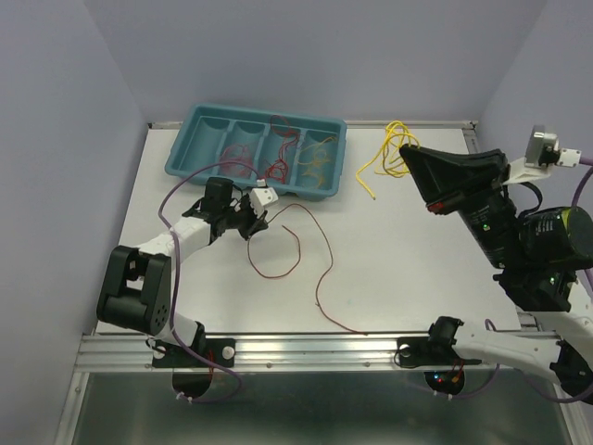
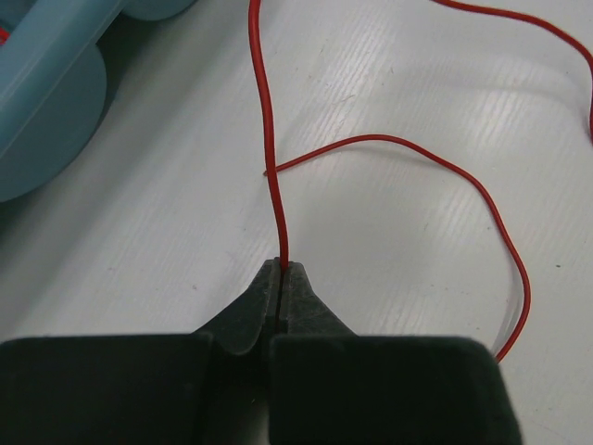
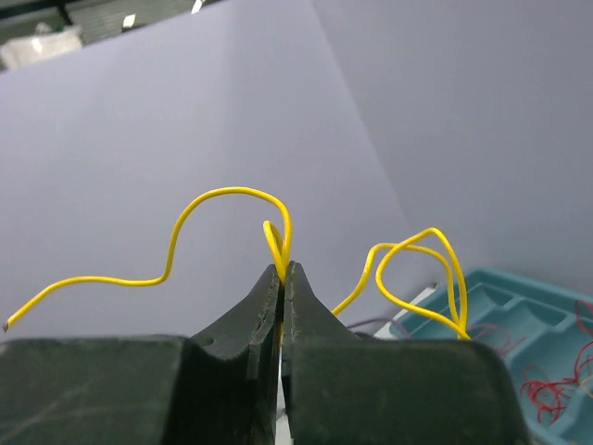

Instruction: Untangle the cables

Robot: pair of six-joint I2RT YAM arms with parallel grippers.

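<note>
From above, the left gripper (image 1: 252,221) is low over the white table (image 1: 417,269), just in front of a teal tray (image 1: 181,153). It is clamped partway along a long red cable (image 1: 320,269), which lies in loose curves toward the near edge. More thin wires (image 1: 287,148), red and yellow, lie in the tray's compartments. The right gripper (image 1: 406,156) is raised at the far right and pinches a yellow cable (image 1: 382,153) that hangs in loops beside the tray.

In the left wrist view, the jaws are pressed together on the red cable, which runs straight away from the tips.

In the right wrist view, the jaws are tight on a bend of the yellow cable, with loops in the air on both sides.
</note>
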